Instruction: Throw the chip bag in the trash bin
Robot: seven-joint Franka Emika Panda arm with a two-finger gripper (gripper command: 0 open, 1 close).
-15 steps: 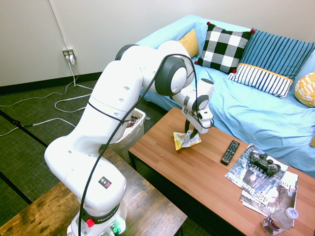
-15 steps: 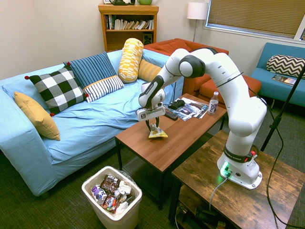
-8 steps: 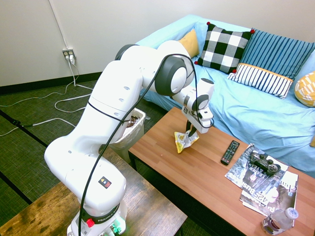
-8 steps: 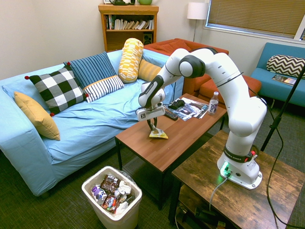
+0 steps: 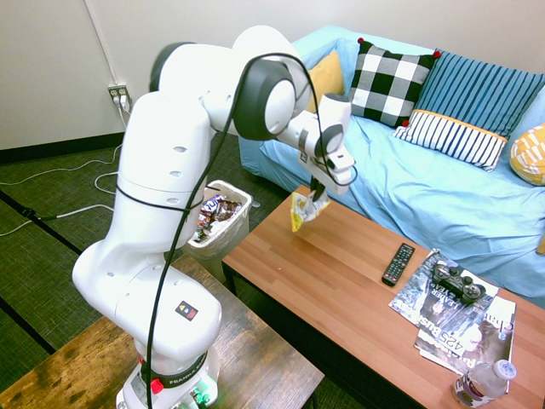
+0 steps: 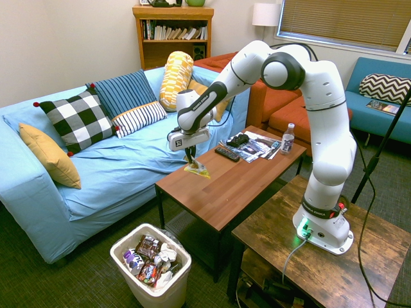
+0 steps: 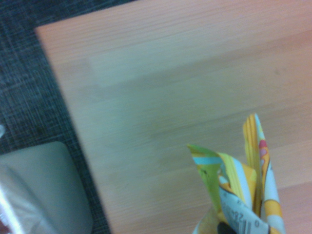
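Observation:
The yellow chip bag [image 5: 302, 210] hangs in the air above the wooden coffee table [image 5: 358, 298], near its end closest to the bin. My gripper [image 5: 314, 194] is shut on the bag's top edge. In the second exterior view the chip bag [image 6: 196, 169] dangles under the gripper [image 6: 191, 158], a little above the table. Close up in the wrist view, the crinkled chip bag [image 7: 239, 195] shows over the table corner. The white trash bin [image 6: 151, 264] stands on the carpet beyond the table's end, full of wrappers; the first exterior view shows the trash bin [image 5: 223, 223] partly behind my arm.
A remote [image 5: 398, 263], magazines [image 5: 451, 315] with a game controller [image 5: 456, 281] and a water bottle [image 5: 482, 383] lie at the table's other end. The blue sofa [image 6: 96, 160] with pillows runs along the table. A darker wooden table [image 6: 321, 256] bears the arm.
The gripper has shut on the chip bag, lifted it off the table and carried it toward the table's end near the trash bin. The arm has risen and swung that way.

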